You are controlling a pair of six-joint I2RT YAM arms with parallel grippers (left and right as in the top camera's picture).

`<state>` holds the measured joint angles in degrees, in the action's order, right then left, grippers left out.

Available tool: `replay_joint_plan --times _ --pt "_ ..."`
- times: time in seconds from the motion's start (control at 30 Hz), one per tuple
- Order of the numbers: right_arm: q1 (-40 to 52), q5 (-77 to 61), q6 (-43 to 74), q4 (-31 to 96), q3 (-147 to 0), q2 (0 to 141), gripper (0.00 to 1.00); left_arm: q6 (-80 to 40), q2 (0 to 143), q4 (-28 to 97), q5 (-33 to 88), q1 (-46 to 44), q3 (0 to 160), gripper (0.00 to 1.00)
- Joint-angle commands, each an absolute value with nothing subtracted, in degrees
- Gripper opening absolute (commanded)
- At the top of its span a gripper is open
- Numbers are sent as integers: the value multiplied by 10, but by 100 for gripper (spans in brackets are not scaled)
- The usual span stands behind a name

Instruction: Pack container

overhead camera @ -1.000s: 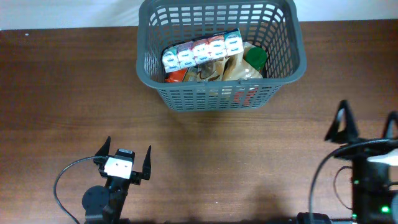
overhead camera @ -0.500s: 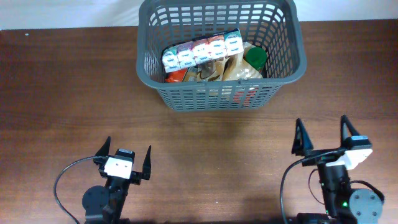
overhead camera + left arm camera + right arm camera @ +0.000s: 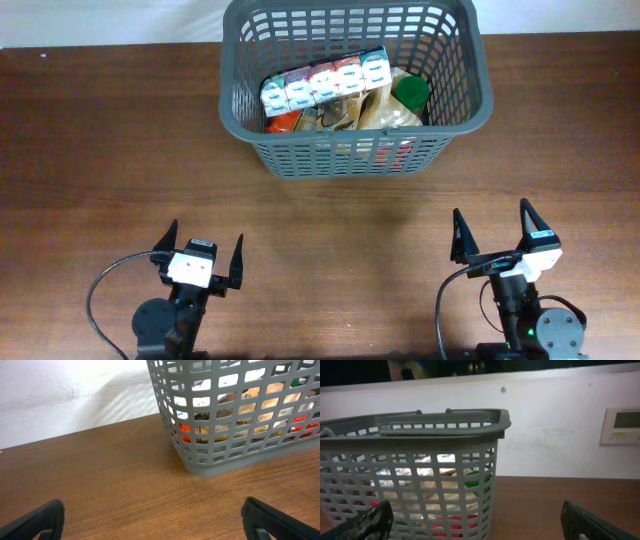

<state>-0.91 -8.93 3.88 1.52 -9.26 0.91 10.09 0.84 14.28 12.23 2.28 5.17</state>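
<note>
Packets [image 3: 325,80] are held in the container [image 3: 350,155] at upper centre; the left gripper [image 3: 206,234] and right gripper [image 3: 491,212] are spread open, empty, at the lower edge.

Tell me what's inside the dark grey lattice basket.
In the dark grey plastic lattice basket: a row of white-topped cartons lying on top, a tan bag, a green cap, red packaging. Whatever lies beneath them is covered.

Bright, even light overhead; the container [image 3: 355,155] throws a soft shadow on the bench [image 3: 100,150] mid-frame. Wrist views are slightly blurred.
</note>
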Motion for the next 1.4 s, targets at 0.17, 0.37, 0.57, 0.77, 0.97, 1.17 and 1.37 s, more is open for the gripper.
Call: replay_joint_plan --times 0.17,0.37,0.57,0.77,0.97,1.17,1.37 --pt "-3 -84 34 -25 -47 2 99 108 3 142 131 25 46 99" --pt "-3 -84 34 -26 -21 2 99 108 3 142 131 25 46 99" --pt "-3 -83 34 -33 -3 2 99 108 3 142 131 25 46 99" --pt "-3 -79 34 -6 -3 2 99 108 3 142 131 25 46 99" --pt "-3 -79 34 38 -3 2 99 108 3 142 131 25 46 99" --pt "-3 -78 34 39 -3 2 99 108 3 142 131 25 46 99" --pt "-3 -77 34 38 -3 2 99 108 3 142 131 25 46 99"
